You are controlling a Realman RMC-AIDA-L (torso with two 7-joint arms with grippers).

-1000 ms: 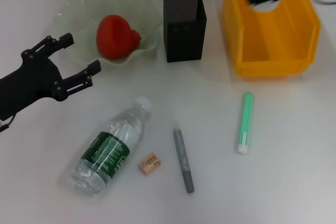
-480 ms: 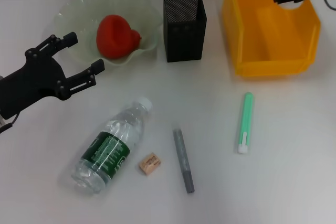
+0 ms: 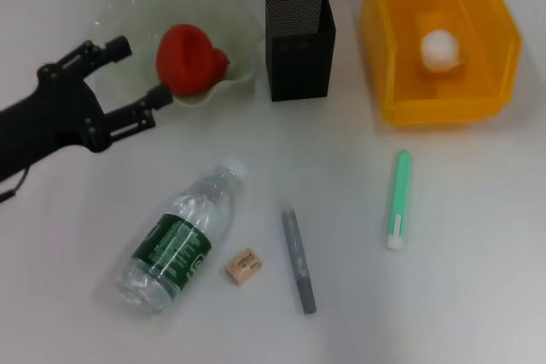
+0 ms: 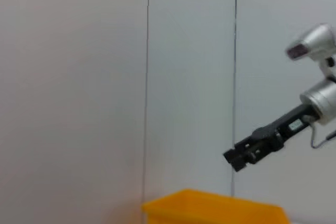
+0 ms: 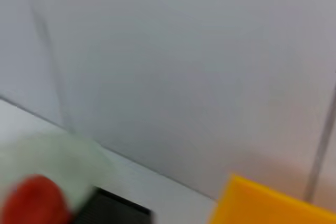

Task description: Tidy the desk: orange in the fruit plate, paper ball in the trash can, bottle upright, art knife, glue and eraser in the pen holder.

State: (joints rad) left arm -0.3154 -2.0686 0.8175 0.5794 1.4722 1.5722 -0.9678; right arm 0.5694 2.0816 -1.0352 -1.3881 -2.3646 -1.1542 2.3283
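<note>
Paper ball (image 3: 441, 49), white and crumpled, lies inside yellow bin (image 3: 401, 83).

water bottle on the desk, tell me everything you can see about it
The water bottle is clear plastic with a white cap and a dark green label wrapped around its middle. It looks empty or nearly so, though that is hard to judge. It lies on its side on the white desk, not upright, with the cap pointing toward the fruit plate and the base toward the near edge. Nothing grips it. The small tan eraser lies just beside its lower body, apart from it.
</note>
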